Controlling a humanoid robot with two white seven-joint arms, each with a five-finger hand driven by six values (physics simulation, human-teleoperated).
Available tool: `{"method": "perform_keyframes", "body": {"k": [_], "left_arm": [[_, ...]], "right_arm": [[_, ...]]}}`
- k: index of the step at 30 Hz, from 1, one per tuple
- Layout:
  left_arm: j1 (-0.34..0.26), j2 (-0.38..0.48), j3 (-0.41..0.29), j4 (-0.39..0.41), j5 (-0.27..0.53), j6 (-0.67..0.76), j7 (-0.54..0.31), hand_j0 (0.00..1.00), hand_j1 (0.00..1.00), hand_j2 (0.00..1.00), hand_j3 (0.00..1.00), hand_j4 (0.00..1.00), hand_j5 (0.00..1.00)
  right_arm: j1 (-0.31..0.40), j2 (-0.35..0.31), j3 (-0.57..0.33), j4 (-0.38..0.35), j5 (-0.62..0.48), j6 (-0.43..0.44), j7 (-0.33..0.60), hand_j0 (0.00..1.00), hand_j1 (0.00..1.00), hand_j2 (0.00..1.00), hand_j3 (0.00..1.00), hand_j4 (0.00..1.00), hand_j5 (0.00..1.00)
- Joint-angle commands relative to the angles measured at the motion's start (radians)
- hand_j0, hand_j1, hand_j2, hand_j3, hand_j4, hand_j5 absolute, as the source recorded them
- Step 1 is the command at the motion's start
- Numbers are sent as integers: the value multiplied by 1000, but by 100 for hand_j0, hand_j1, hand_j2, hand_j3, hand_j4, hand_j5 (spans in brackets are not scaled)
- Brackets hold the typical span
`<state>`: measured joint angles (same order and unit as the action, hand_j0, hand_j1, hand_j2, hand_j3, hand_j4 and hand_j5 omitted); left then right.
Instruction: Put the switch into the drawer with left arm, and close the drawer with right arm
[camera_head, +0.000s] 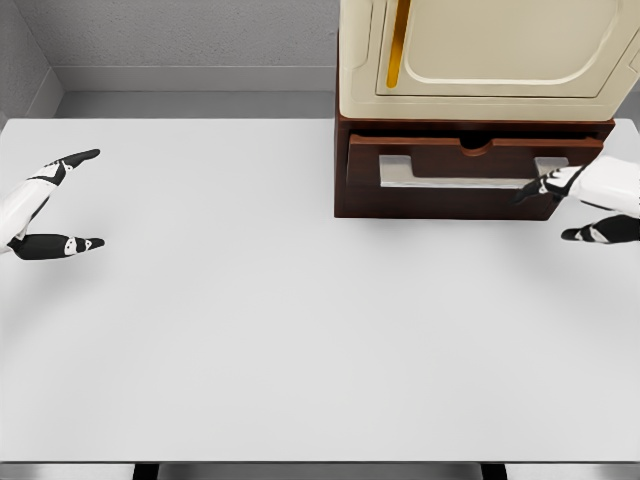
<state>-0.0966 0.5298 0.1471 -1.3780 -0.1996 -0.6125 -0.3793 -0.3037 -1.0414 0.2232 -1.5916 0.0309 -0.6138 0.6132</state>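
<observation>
A dark brown drawer (470, 200) sits under a cream appliance at the table's back right. It stands pulled out a little, with a silver handle (400, 172) across its front. I see no switch anywhere; the little of the drawer's inside that shows is dark. My left hand (90, 200) hovers at the far left edge of the table, fingers spread and holding nothing. At the right edge my right hand (550, 212) is open, its fingertips (530, 190) against the right end of the drawer front.
The cream appliance (480, 60) with a rounded door panel tops the drawer cabinet. The white table (300, 330) stretches wide in front, its near edge at the bottom of the view. A grey wall stands behind.
</observation>
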Motion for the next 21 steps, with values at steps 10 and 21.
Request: {"method": "perform_keyframes", "body": {"k": [10,21], "left_arm": [[0,3,2,2,8,2,0,100,100,100,100,100,100],[-3,1,2,10,-1,2,-4,100,100,100,100,100,100]], "right_arm": [[-45,38,61,58,23,3,-2,82,82,82,82,82,82],[-43,35,62,59,29,3,-2,83,83,83,83,83,83]]}}
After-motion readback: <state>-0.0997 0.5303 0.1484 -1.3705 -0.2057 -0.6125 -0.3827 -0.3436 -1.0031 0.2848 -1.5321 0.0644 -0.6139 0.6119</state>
